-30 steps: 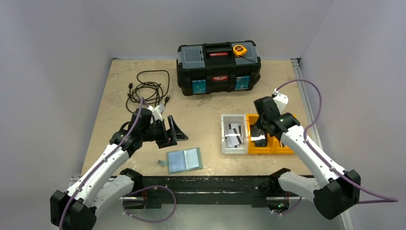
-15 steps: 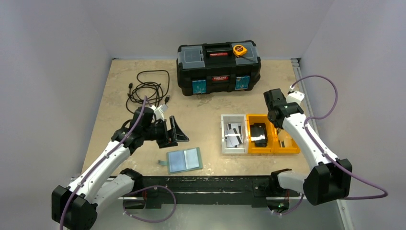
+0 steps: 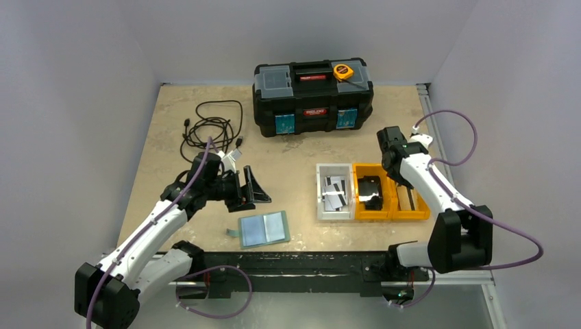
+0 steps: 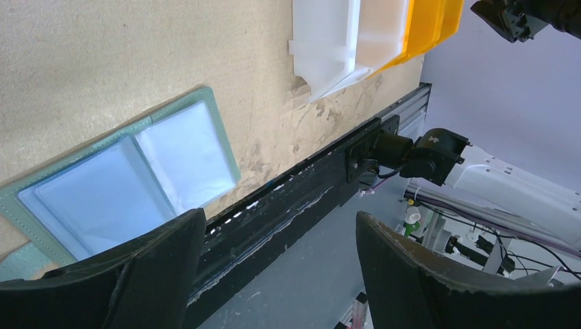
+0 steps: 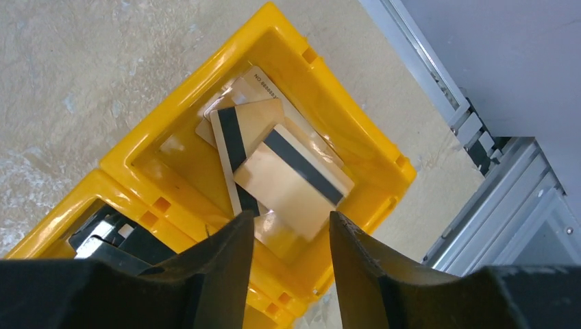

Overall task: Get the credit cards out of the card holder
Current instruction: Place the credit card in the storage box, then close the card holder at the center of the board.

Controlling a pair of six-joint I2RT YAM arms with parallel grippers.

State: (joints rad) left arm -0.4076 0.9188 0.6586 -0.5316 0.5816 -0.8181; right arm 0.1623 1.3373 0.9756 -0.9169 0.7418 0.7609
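A robot lab's test cell: two white arms bolted to a black rail at the edge of a beige table, boxed in by plain pale walls (purple cables trail from each arm). A toolbox and plastic bins sit on it.

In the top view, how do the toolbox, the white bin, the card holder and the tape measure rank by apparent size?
1. toolbox, clearly the largest.
2. white bin and card holder: they look about alike, so I do not rank them.
3. tape measure, the smallest.
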